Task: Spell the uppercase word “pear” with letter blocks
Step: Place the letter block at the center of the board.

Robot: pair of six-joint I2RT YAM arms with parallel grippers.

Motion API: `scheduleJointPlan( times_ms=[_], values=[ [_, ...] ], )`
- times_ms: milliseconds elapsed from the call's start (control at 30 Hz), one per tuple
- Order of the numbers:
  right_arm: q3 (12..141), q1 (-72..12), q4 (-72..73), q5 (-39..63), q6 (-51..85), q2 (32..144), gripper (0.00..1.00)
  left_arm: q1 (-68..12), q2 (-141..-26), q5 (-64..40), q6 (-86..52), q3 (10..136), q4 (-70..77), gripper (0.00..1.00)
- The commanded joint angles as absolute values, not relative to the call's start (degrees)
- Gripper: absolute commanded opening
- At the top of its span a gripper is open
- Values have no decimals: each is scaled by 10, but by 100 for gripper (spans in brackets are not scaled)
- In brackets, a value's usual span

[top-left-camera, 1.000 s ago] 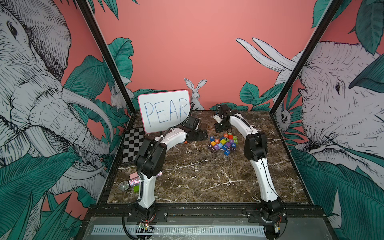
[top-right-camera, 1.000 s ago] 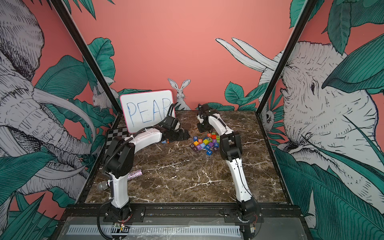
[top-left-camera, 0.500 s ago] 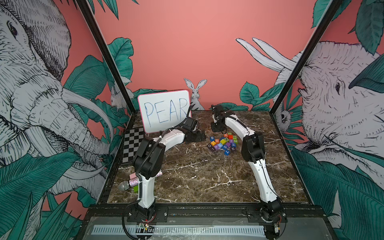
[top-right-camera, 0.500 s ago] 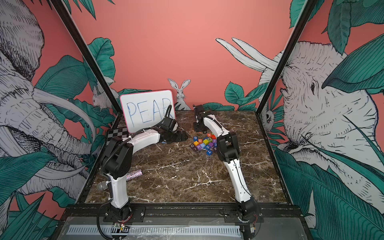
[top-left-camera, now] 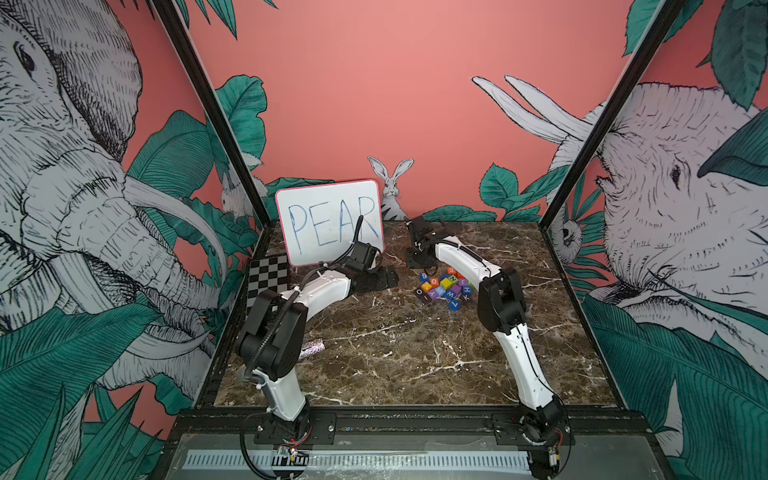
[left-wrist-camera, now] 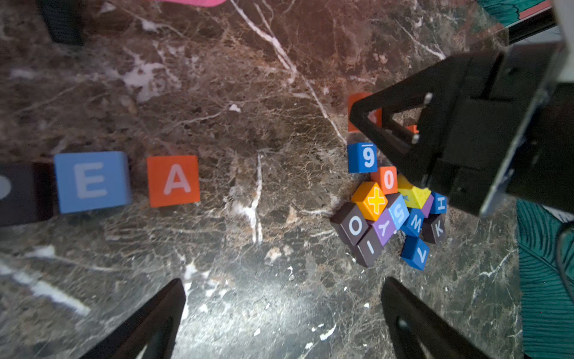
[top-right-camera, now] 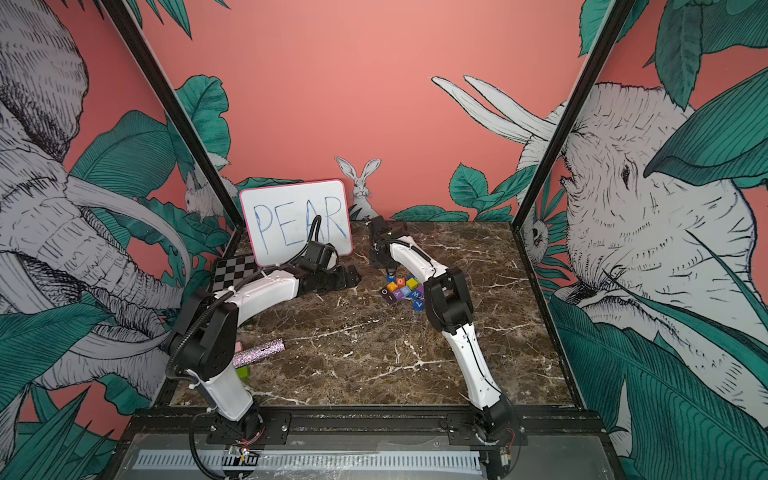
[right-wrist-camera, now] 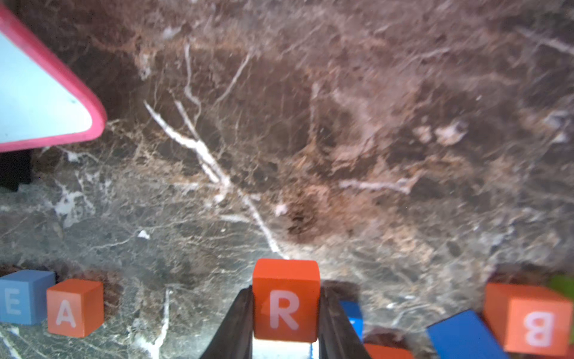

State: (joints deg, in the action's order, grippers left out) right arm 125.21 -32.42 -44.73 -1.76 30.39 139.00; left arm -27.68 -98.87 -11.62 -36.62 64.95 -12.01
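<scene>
letter blocks heaped beside right arm; whiteboard behind left arm

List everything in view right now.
R block: one, red-orange, in the right end effector.
A block: one, orange, on the table.
E block: one, blue, beside A.
Dark block: one, brown, beside E, letter hidden.
Loose letter blocks: pile, mixed colours, mid-table, right of A.
Whiteboard: one, pink-rimmed, back left.
Checkerboard: one, black-white, left edge.
Glitter tube: one, silvery, front left.
Left end effector: one, black, open above the table.
Right end effector: one, black, shut on R block.
</scene>
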Motion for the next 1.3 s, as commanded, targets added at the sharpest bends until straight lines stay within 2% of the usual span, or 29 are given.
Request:
scheduleJointPlan(
  times_ms=[0, 233, 533, 1267],
  values=[
    [1217, -346, -408, -38, 363, 1343, 32, -267, -941, -119, -383, 611, -100, 99],
    [1177, -386, -361, -49, 403, 1330, 29, -241, -885, -128, -388, 546, -91, 99],
    [1232, -424, -375, -76, 404, 1363, 29, -214, -843, -142, -393, 514, -90, 99],
    [1275, -436, -402, -58, 417, 1416, 28, -164, -817, -166, -396, 481, -72, 99]
  ],
)
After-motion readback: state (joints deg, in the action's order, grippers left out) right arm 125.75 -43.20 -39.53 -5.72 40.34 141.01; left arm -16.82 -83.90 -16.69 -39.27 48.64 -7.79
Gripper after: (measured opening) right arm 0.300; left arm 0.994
